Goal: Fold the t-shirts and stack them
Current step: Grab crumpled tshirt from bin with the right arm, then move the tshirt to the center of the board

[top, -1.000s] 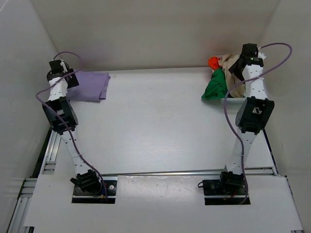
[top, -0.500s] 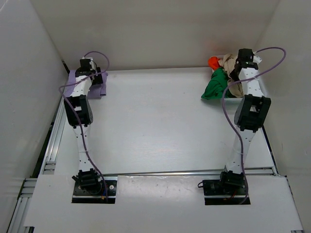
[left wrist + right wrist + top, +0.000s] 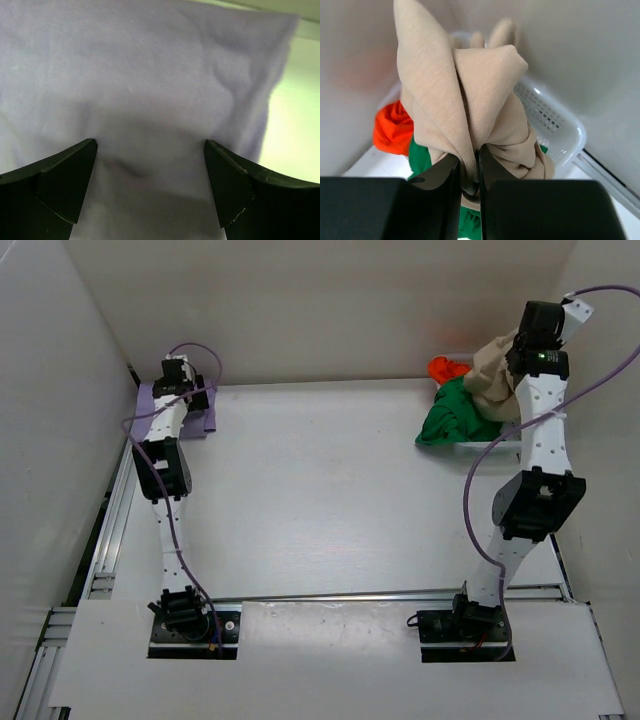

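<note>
A folded lilac t-shirt lies at the table's far left corner and fills the left wrist view. My left gripper is open just over it, one finger on each side of the cloth below, nothing between them. My right gripper is shut on a bunch of the beige t-shirt, lifted above the basket; from the top view the beige cloth hangs under the wrist. A green t-shirt and an orange-red t-shirt stay in the heap.
The white mesh basket sits at the far right corner against the wall; its rim shows under the clothes. White walls close in on the left, back and right. The arm bases stand on the near rail.
My right gripper closed on the beige t-shirt and rose with it out of the basket. My left arm swung right over the lilac t-shirt and came down, gripper open.
</note>
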Controlling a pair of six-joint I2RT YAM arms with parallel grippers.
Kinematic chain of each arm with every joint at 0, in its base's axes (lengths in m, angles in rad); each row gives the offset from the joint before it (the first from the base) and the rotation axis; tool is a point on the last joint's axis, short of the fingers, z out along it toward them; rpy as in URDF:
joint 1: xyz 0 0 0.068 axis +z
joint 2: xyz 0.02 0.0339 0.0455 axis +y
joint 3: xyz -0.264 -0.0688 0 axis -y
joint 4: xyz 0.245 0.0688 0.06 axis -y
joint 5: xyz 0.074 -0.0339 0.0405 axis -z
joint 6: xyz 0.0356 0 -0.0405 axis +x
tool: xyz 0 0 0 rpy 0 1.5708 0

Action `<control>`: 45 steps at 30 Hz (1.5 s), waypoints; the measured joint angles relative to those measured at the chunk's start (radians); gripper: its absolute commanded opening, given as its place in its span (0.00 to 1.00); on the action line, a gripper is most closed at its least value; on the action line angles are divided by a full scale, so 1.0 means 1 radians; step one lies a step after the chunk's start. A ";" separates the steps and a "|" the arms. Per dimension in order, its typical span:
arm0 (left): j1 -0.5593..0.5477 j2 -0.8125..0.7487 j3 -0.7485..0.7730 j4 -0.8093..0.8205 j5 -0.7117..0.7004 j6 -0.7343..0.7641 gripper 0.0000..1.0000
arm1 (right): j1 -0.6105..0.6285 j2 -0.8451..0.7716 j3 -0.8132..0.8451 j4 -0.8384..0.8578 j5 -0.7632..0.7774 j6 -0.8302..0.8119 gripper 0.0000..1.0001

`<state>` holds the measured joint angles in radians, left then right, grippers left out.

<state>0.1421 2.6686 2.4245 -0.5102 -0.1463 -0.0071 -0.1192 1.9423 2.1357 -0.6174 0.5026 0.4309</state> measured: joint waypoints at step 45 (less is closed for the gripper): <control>0.029 -1.683 -1.395 -0.449 0.110 0.007 1.00 | 1.004 -0.241 -0.616 -0.167 -0.357 0.040 0.74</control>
<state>0.1711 0.9852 1.0294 -0.9588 -0.0364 0.0002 0.8845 1.7016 1.5196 -0.7845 0.1455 0.4709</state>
